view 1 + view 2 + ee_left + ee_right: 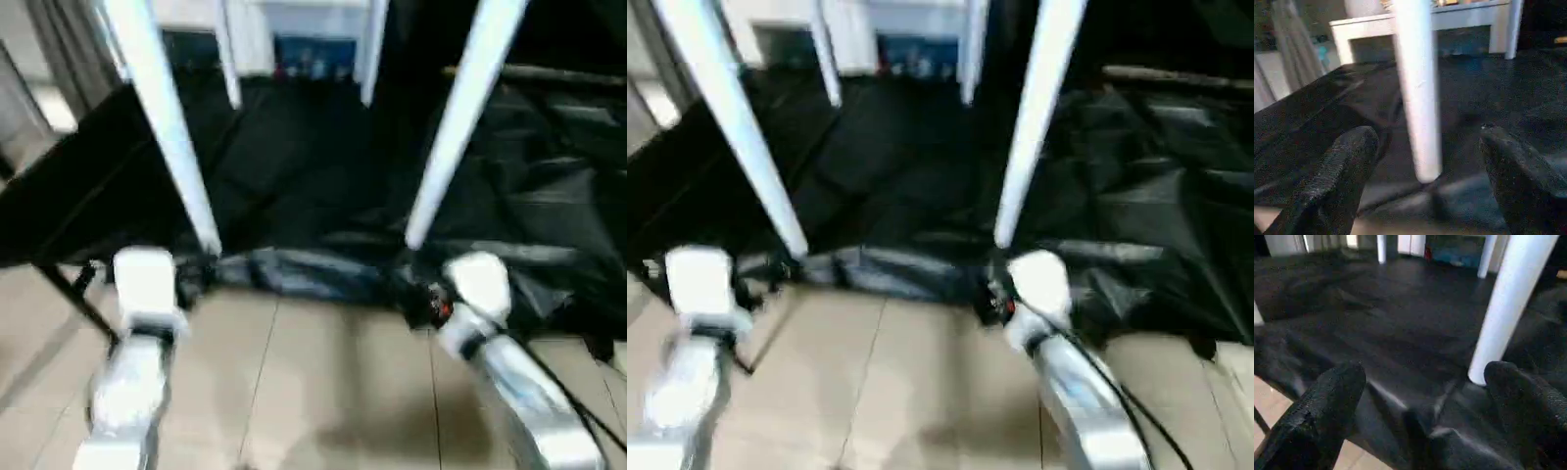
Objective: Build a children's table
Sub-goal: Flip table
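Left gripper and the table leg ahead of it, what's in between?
Nothing: left wrist view shows the open left gripper facing the leg across bare black sheet.

Both head views look forward and down over the silver forearms, sharing the black sheet point(323, 186) and the table legs. Each wrist view looks low and close along its own end effector at one leg point(1418, 93), another leg point(1508, 308).
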Motion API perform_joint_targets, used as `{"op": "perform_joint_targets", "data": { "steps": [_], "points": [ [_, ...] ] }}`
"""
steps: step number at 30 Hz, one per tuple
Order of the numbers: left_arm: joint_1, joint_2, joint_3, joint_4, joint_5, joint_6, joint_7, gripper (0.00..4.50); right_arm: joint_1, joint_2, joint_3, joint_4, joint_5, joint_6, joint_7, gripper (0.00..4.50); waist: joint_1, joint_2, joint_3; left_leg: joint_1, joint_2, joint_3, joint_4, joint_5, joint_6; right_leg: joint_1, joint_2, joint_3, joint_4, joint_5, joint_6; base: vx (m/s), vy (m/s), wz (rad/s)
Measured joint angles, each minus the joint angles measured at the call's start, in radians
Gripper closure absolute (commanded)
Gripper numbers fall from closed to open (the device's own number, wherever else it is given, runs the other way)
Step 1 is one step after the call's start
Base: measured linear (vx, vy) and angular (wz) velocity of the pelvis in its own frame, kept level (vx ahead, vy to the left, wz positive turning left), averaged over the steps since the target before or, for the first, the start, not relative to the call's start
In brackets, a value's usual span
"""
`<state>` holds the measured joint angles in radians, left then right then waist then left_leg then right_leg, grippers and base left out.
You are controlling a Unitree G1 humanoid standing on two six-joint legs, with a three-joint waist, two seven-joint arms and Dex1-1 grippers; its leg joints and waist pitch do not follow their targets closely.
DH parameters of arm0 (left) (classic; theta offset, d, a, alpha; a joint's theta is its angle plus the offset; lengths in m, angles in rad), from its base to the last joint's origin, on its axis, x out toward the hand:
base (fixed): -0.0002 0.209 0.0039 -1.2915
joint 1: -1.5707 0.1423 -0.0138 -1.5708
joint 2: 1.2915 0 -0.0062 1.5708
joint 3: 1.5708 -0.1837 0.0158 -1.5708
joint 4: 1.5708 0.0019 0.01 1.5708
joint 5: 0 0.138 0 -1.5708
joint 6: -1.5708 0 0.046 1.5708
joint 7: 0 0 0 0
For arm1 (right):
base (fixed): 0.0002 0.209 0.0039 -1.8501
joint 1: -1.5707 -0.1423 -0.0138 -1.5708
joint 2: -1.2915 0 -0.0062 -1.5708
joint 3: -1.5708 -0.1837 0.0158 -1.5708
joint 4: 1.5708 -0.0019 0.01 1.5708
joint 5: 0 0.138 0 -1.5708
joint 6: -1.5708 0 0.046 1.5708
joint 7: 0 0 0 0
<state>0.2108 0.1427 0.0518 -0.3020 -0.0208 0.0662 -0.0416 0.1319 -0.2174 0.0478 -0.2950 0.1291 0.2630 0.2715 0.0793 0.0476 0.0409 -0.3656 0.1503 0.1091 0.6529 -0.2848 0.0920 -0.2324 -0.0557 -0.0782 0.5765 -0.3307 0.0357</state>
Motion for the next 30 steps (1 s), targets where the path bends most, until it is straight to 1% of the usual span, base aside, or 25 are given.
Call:
{"op": "perform_joint_targets", "data": {
  "steps": [1, 2, 3, 4, 5, 6, 7, 8, 9, 10, 11, 12, 13, 14, 15, 16, 17, 18, 19, 20, 21, 22, 23, 26, 30],
  "points": [
    [0.025, 0.002, 0.01, -0.006, -0.003, -0.004, -0.001, 0.71, 0.004, 0.003, 0.0, -0.004, 0.006, -0.001, 0.001, 0.14, -0.006, -0.005, 0.0, 0.016, -0.001, -0.008, -0.01, -0.001, -0.048, -0.004, 0.001, -0.005, 0.01, -0.002, 0.006, 0.174, -0.057, 0.04],
    [0.047, 0.004, 0.02, -0.012, -0.004, -0.005, -0.002, 0.71, 0.004, 0.009, 0.005, -0.011, 0.013, -0.002, 0.007, 0.14, -0.012, -0.012, 0.0, 0.023, -0.007, -0.016, -0.011, -0.003, -0.074, -0.021, -0.007, -0.002, 0.055, -0.016, 0.005, 0.174, -0.057, 0.04],
    [0.063, 0.006, 0.034, -0.011, -0.004, -0.003, -0.002, 0.71, 0.008, 0.016, 0.012, -0.02, 0.022, -0.005, 0.013, 0.14, -0.019, -0.021, -0.001, 0.037, -0.016, -0.021, -0.009, -0.01, -0.089, -0.068, -0.014, 0.015, 0.147, -0.025, 0.005, 0.115, -0.084, -0.04],
    [0.065, 0.004, 0.033, -0.012, -0.004, -0.004, -0.002, 0.71, 0.023, 0.017, 0.012, -0.027, 0.028, -0.009, 0.016, 0.14, -0.022, -0.025, -0.002, 0.054, -0.015, -0.014, -0.009, -0.016, -0.099, -0.1, -0.014, 0.019, 0.183, -0.025, 0.005, 0.058, -0.069, -0.24],
    [0.065, 0.002, 0.033, -0.022, -0.004, -0.005, -0.002, 0.71, 0.042, 0.017, 0.011, -0.034, 0.032, -0.012, 0.019, 0.14, -0.021, -0.031, 0.0, 0.073, -0.012, 0.015, -0.013, -0.024, -0.117, -0.136, -0.022, 0.023, 0.186, -0.023, 0.0, 0.058, -0.069, -0.24],
    [0.062, 0.002, 0.032, -0.041, -0.004, -0.01, -0.002, 0.71, 0.06, 0.016, 0.009, -0.039, 0.034, -0.013, 0.019, 0.14, -0.019, -0.061, 0.009, 0.108, -0.004, 0.073, -0.013, -0.036, -0.147, -0.155, -0.032, 0.037, 0.147, 0.014, -0.036, 0.049, -0.106, -0.45],
    [0.062, -0.005, 0.03, -0.041, -0.004, -0.012, -0.002, 0.71, 0.077, 0.014, 0.0, -0.037, 0.035, -0.013, 0.017, 0.14, -0.019, -0.081, 0.013, 0.138, 0.014, 0.111, -0.004, -0.055, -0.166, -0.151, -0.02, 0.052, 0.155, 0.023, -0.044, 0.138, -0.11, -0.53],
    [0.062, -0.019, 0.017, -0.041, -0.004, -0.015, -0.003, 0.71, 0.079, 0.011, -0.014, -0.034, 0.035, -0.013, 0.013, 0.14, -0.006, -0.076, 0.015, 0.155, 0.024, 0.113, 0.013, -0.076, -0.157, -0.129, 0.007, 0.087, 0.15, 0.022, -0.053, 0.138, -0.11, -0.53],
    [0.061, -0.028, -0.006, -0.038, -0.005, -0.019, -0.008, 0.71, 0.079, 0.011, -0.038, -0.031, 0.036, -0.014, 0.006, 0.14, 0.011, -0.06, 0.025, 0.149, -0.001, 0.058, 0.067, -0.097, -0.118, -0.108, 0.036, 0.117, 0.132, 0.026, -0.06, 0.212, -0.049, -0.67],
    [0.059, -0.027, -0.011, -0.039, -0.005, -0.027, -0.01, 0.71, 0.08, 0.013, -0.051, -0.022, 0.036, -0.016, -0.002, 0.14, 0.011, -0.056, 0.024, 0.117, -0.034, 0.017, 0.123, -0.096, -0.111, -0.094, 0.034, 0.118, 0.117, 0.027, -0.06, 0.141, -0.035, -0.4],
    [0.058, -0.023, -0.005, -0.039, -0.005, -0.04, -0.01, 0.71, 0.078, 0.014, -0.052, -0.015, 0.036, -0.017, -0.003, 0.14, 0.012, -0.053, 0.021, 0.075, -0.063, -0.01, 0.142, -0.096, -0.111, -0.074, 0.035, 0.117, 0.096, 0.028, -0.062, 0.141, -0.035, -0.4],
    [0.06, -0.021, 0.002, -0.039, -0.006, -0.047, -0.009, 0.71, 0.072, 0.016, -0.049, -0.015, 0.036, -0.023, -0.002, 0.14, 0.013, -0.049, 0.021, 0.053, -0.07, -0.018, 0.122, -0.095, -0.11, -0.061, 0.037, 0.113, 0.088, 0.028, -0.062, 0.073, -0.022, 0.05],
    [0.062, -0.02, 0.01, -0.038, -0.006, -0.052, -0.009, 0.71, 0.065, 0.017, -0.046, -0.017, 0.037, -0.03, -0.001, 0.14, 0.014, -0.038, 0.019, 0.038, -0.066, -0.021, 0.08, -0.085, -0.096, -0.045, 0.043, 0.099, 0.08, 0.028, -0.062, 0.063, 0.014, 0.13],
    [0.062, -0.02, 0.017, -0.036, -0.006, -0.06, -0.007, 0.71, 0.059, 0.017, -0.04, -0.019, 0.038, -0.037, 0.001, 0.14, 0.013, -0.008, 0.021, 0.033, -0.046, -0.022, 0.01, -0.065, -0.102, -0.027, 0.059, 0.067, 0.067, 0.023, -0.059, 0.063, 0.014, 0.13],
    [0.068, -0.02, 0.028, -0.028, -0.007, -0.071, -0.005, 0.71, 0.057, 0.019, -0.034, -0.015, 0.039, -0.038, 0.006, 0.14, 0.017, 0.003, 0.023, 0.04, -0.034, -0.027, 0.01, -0.031, -0.108, -0.012, 0.061, 0.051, 0.066, 0.017, -0.054, 0.116, 0.086, -0.04],
    [0.077, -0.021, 0.048, -0.018, -0.012, -0.081, 0.002, 0.71, 0.057, 0.024, -0.013, -0.017, 0.041, -0.04, 0.021, 0.14, 0.007, 0.017, 0.025, 0.04, -0.026, -0.036, 0.008, -0.001, -0.126, 0.0, 0.057, 0.03, 0.059, 0.01, -0.049, 0.195, 0.115, -0.1],
    [0.075, -0.022, 0.07, -0.006, -0.015, -0.09, 0.013, 0.71, 0.057, 0.028, 0.008, -0.017, 0.052, -0.046, 0.039, 0.14, -0.009, 0.009, 0.019, 0.044, -0.028, -0.039, 0.006, 0.012, -0.123, -0.004, 0.052, 0.026, 0.065, 0.001, -0.053, 0.195, 0.115, -0.1],
    [0.075, -0.02, 0.085, 0.002, -0.015, -0.09, 0.023, 0.71, 0.056, 0.027, 0.017, -0.017, 0.056, -0.049, 0.047, 0.14, -0.021, -0.005, 0.014, 0.041, -0.036, -0.042, 0.006, 0.015, -0.116, -0.015, 0.045, 0.028, 0.08, -0.004, -0.058, 0.184, 0.066, -0.04],
    [0.076, -0.021, 0.095, 0.013, -0.013, -0.09, 0.03, 0.71, 0.052, 0.026, 0.018, -0.017, 0.057, -0.05, 0.053, 0.14, -0.032, -0.018, 0.006, 0.038, -0.044, -0.045, 0.008, 0.016, -0.107, -0.033, 0.038, 0.034, 0.099, -0.004, -0.055, 0.162, 0.014, -0.19],
    [0.076, -0.023, 0.1, 0.022, -0.01, -0.092, 0.04, 0.71, 0.038, 0.02, 0.017, -0.017, 0.056, -0.056, 0.059, 0.14, -0.049, -0.03, -0.005, 0.03, -0.058, -0.055, 0.011, 0.013, -0.103, -0.066, 0.022, 0.044, 0.108, 0.008, -0.037, 0.162, 0.014, -0.19],
    [0.071, -0.026, 0.104, 0.026, -0.005, -0.095, 0.051, 0.71, 0.026, 0.013, 0.013, -0.017, 0.054, -0.063, 0.061, 0.14, -0.052, -0.046, -0.015, 0.017, -0.069, -0.067, 0.02, 0.013, -0.104, -0.09, 0.01, 0.056, 0.105, 0.017, -0.013, 0.138, -0.015, -0.3],
    [0.066, -0.029, 0.11, 0.033, 0.0, -0.098, 0.062, 0.71, 0.023, 0.009, 0.0, -0.016, 0.052, -0.07, 0.059, 0.14, -0.053, -0.048, -0.022, -0.004, -0.074, -0.077, 0.031, 0.014, -0.105, -0.099, 0.009, 0.064, 0.111, 0.021, -0.006, 0.075, -0.027, -0.23],
    [0.059, -0.031, 0.109, 0.036, 0.006, -0.101, 0.071, 0.71, 0.023, 0.005, -0.012, -0.01, 0.051, -0.071, 0.056, 0.14, -0.052, -0.045, -0.021, -0.01, -0.074, -0.079, 0.025, 0.016, -0.11, -0.102, 0.012, 0.064, 0.106, 0.021, -0.006, 0.075, -0.027, -0.23],
    [0.06, -0.033, 0.143, 0.046, 0.02, -0.109, 0.108, 0.71, -0.01, 0.012, -0.03, 0.007, 0.051, -0.075, 0.038, 0.14, -0.039, -0.043, -0.018, -0.003, -0.065, -0.069, -0.009, 0.023, -0.134, -0.094, 0.012, 0.059, 0.073, 0.037, -0.004, 0.0, 0.0, 0.0],
    [0.048, -0.032, 0.187, 0.082, 0.036, -0.115, 0.145, 0.71, -0.061, 0.02, -0.02, 0.02, 0.05, -0.094, 0.035, 0.14, -0.033, -0.033, -0.01, 0.012, -0.05, -0.061, -0.012, 0.02, -0.137, -0.069, 0.011, 0.044, 0.048, 0.049, -0.008, 0.0, 0.0, 0.0]
  ]
}}
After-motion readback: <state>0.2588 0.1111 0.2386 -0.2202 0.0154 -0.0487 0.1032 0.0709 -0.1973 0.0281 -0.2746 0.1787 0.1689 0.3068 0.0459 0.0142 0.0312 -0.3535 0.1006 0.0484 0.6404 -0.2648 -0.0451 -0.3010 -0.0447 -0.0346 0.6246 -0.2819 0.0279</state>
